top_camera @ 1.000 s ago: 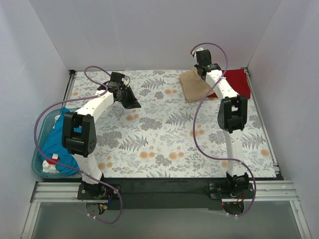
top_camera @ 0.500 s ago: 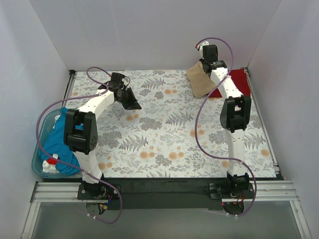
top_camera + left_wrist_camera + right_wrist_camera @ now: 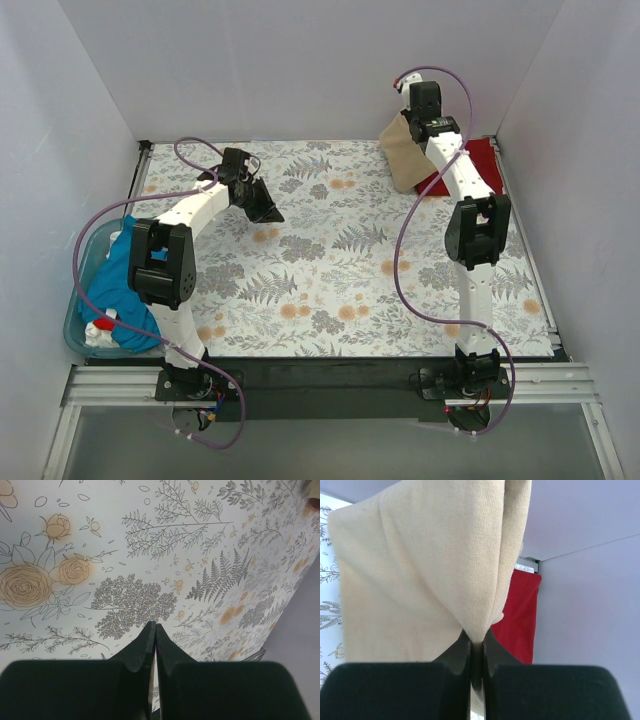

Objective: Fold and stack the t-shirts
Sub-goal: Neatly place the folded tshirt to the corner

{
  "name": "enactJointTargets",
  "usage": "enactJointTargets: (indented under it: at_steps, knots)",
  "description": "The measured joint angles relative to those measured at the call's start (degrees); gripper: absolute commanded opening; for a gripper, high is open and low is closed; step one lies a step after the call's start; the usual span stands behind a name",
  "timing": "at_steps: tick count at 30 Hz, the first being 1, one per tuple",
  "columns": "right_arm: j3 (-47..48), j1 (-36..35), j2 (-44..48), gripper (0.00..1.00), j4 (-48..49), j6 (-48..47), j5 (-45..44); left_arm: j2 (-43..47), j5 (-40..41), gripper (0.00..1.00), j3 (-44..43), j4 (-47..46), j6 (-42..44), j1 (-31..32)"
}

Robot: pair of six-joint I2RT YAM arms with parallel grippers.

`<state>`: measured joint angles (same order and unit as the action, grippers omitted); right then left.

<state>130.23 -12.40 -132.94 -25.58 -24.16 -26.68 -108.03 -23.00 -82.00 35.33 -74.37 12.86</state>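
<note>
Hanging limp from the right jaws, the tan soft-knit short-sleeved t-shirt (image 3: 420,565) shows how it will handle: light, floppy cloth with no stiffness, draping and bunching from whatever point is pinched, not fragile and not slippery by the look of its weave. Those jaws are pressed almost shut on a gathered fold of it, the pinch right between the tips, the rest of the shirt fanning out beyond them and to their left. For laying it flat, a hold on a folded edge or a corner would serve better, I judge, than this mid-cloth bunch, which lets the layers sag. Just beyond the right jaws and to their right lies the dark red cloth t-shirt (image 3: 521,612), flat on the grey-and-orange floral tablecloth (image 3: 330,280) covering the surface; whether the tan shirt touches it I cannot tell. The left jaws are closed tip to tip on nothing, low over bare tablecloth, well apart from every shirt. The teal blue cloth t-shirt (image 3: 115,275) sits heaped in the light blue plastic tub (image 3: 72,325), well behind the left jaws, back toward that arm's base and off to the left.
</note>
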Motion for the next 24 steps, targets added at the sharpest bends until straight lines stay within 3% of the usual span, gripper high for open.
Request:
enactJointTargets:
  at_steps: [24]
  knots:
    - [-0.72,-0.04,3.76,0.01,-1.18,1.07,-0.68,0.00,-0.72,0.00,1.84,-0.94,-0.02,0.00]
